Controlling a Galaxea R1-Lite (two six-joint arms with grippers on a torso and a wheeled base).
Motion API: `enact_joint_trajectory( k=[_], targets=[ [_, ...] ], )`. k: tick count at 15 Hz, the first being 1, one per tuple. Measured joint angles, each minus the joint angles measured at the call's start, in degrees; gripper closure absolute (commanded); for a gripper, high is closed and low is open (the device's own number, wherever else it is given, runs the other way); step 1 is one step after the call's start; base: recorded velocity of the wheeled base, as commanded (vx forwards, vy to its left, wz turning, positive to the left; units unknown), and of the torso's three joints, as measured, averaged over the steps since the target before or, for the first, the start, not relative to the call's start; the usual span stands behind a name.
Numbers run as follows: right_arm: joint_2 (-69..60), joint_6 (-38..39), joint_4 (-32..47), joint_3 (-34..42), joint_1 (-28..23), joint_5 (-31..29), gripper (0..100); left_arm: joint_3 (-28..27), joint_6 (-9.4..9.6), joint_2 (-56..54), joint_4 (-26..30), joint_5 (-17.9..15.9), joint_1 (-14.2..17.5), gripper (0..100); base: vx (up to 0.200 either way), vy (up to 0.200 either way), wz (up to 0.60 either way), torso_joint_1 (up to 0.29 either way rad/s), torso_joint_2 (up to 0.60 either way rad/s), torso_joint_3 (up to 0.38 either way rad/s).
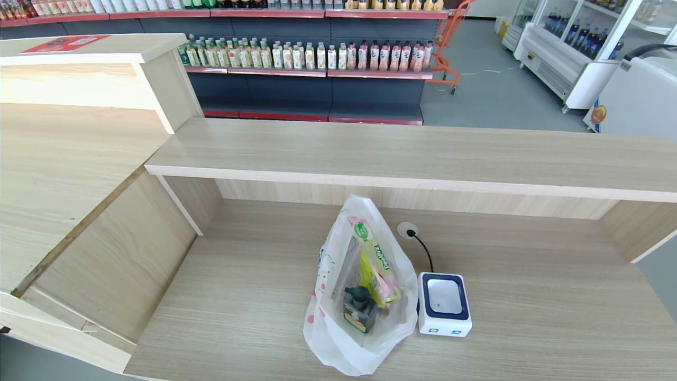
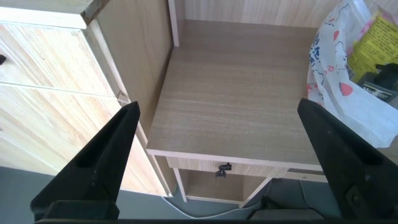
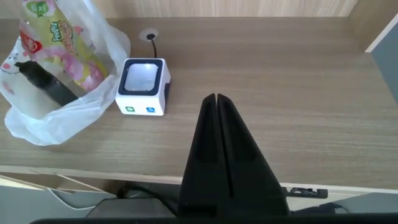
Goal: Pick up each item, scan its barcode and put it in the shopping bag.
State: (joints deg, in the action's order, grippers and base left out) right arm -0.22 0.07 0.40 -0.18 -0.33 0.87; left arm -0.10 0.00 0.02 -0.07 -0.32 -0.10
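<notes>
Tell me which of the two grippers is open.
The left gripper: its fingers stand wide apart with nothing between them, while the right gripper has its fingers pressed together, holding nothing.

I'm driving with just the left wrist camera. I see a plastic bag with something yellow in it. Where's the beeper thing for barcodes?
Observer: The white and blue scanner sits on the counter right next to the shopping bag, on the robot's right side of it.
Operator: Oh! And what's my other hand doing?
Observer: The right gripper is shut with nothing in it, above the counter on the far side of the scanner from the bag.
</notes>
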Motion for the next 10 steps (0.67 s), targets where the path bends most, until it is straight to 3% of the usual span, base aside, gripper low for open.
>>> enact_joint_trajectory(
  k=[10],
  targets=[
    [0.0,0.0,0.0,0.0,0.1,0.0,100,0.0,-0.22,0.0,0.0,0.0,0.1,0,0.0,0.0,0.0,0.0,0.0,0.0]
  ],
)
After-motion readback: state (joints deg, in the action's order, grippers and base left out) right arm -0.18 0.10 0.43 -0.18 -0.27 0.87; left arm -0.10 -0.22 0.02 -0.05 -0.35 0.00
